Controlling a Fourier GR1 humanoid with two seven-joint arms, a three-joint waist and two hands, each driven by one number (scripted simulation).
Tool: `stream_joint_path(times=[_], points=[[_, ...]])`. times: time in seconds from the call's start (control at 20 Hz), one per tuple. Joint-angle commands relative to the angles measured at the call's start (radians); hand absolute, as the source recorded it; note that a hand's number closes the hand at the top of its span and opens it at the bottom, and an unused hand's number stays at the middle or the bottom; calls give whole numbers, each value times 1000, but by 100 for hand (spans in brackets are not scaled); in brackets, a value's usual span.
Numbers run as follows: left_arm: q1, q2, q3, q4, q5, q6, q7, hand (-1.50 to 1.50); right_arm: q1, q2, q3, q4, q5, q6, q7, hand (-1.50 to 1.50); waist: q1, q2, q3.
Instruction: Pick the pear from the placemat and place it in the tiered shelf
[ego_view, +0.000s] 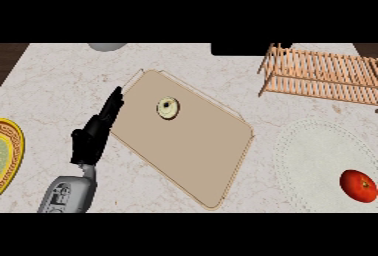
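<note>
At the worktop's (59, 75) left edge lies a yellow plate (9, 155). Just right of it the left robot hand (90, 137) hangs open, its fingers straight and pointing along the left edge of the tan placemat (192, 150). The pear (168, 108) sits on that placemat near its far left corner, a little right of the fingertips and apart from them. It shows nearly round from above, so it probably stands upright. The tiered shelf (317, 75) stands at the far right corner, well beyond the pear. No right robot hand shows, so the left one is the nearer.
</note>
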Motion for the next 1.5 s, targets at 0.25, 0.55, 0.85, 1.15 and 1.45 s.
stream_joint_path(times=[0.25,0.55,0.85,1.15,1.45], points=[[35,-5,-10,-70,-4,1,29,0,36,-93,-3,134,177,-50,171,-150,-3,-3,-1],[30,-5,-1,-43,-5,-13,26,0,58,-84,-3,44,130,-26,232,-150,-6,-4,-1],[-32,-9,15,-11,-7,-5,39,0,21,-83,-68,34,-36,-48,161,-150,-1,-1,0],[-7,-27,10,21,-22,8,-8,0,72,-118,-83,-27,-186,47,100,-150,-9,-2,0],[72,-2,15,-19,-22,-8,-44,0,32,-130,-153,-158,-239,-20,179,-150,-10,-4,-1]])
